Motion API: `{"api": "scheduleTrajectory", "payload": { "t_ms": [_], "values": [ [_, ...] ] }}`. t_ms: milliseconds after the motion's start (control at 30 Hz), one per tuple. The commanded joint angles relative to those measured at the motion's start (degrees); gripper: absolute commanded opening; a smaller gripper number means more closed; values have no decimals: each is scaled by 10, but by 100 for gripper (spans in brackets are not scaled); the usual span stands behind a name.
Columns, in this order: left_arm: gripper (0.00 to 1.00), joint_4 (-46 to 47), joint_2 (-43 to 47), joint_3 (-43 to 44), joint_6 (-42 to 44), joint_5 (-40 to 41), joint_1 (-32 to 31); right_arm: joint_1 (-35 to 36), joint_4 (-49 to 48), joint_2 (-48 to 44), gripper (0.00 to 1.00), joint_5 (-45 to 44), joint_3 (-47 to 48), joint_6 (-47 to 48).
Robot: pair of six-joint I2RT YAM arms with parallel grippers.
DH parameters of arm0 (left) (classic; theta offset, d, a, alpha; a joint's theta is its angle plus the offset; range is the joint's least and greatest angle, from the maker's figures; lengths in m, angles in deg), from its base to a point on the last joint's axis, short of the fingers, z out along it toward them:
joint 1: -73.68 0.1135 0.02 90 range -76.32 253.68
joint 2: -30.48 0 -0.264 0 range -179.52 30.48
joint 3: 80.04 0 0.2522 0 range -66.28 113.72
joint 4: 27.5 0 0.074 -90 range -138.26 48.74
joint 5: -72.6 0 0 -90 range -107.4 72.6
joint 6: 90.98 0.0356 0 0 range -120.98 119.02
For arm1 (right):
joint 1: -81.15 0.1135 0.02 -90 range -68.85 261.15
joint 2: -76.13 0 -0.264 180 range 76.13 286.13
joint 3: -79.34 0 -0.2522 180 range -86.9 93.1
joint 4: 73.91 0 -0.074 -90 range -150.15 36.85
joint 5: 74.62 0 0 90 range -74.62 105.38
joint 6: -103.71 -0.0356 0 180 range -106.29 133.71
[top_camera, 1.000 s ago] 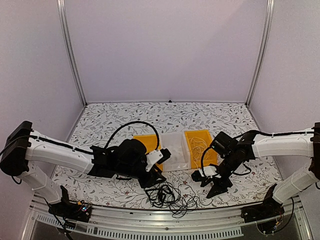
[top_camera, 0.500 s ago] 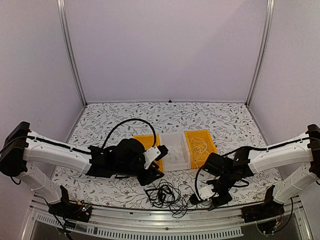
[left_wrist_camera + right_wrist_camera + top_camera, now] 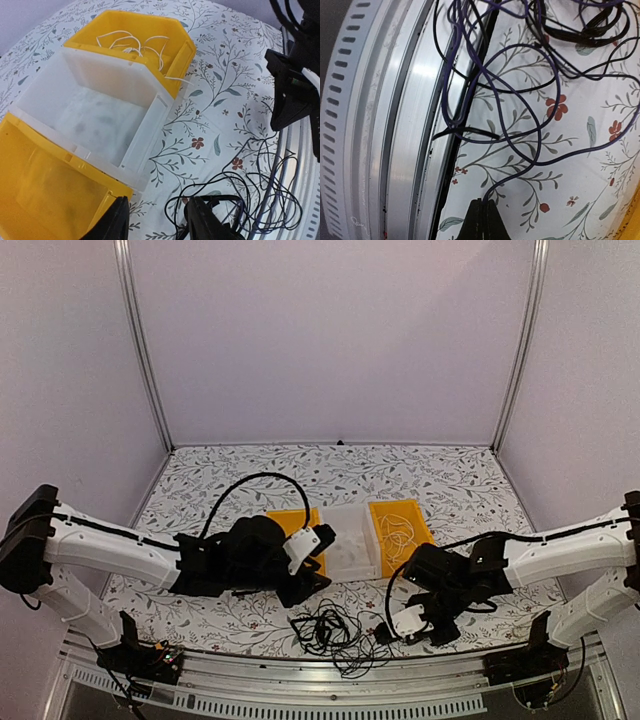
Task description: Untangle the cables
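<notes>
Right jaws pinch 1 purple cable (image 3: 539, 125); left jaws hang half-open, empty.

The cables (image 3: 580, 30) run off the right wrist view's top edge — the near yellow bin (image 3: 45, 190) is cropped at 2 edges.

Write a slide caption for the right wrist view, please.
Closed jaws pinch a purple cable from the tangle lying across the floral table and its metal edge.

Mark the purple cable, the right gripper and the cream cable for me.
purple cable (image 3: 540, 161), right wrist view, on its mid-frame bend.
right gripper (image 3: 481, 202), right wrist view, shut tips where the purple cable meets them.
cream cable (image 3: 134, 46), left wrist view, loops inside the yellow bin (image 3: 145, 22).
</notes>
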Motion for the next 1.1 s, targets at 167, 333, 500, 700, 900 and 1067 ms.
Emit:
{"api": "scheduleTrajectory", "payload": {
  "t_ms": [167, 333, 500, 700, 900, 1067],
  "values": [
    [56, 334, 41, -99, 110, -4, -69, -94, 119, -88, 0, 77, 179, 34],
    [56, 417, -18, -58, 129, -8, -73, -114, 142, -83, 0, 85, 251, 46],
    [56, 487, -115, 0, 141, 11, -71, -122, 154, -75, 0, 92, 331, 45],
    [19, 547, -216, 29, 132, -15, -69, -161, 166, -71, 0, 111, 456, 54],
    [4, 522, -243, 15, 97, -59, -61, -223, 167, -54, 0, 139, 649, 60],
    [1, 476, -260, 17, 82, -82, -55, -280, 169, -19, 0, 203, 823, 25]
  ]
}}
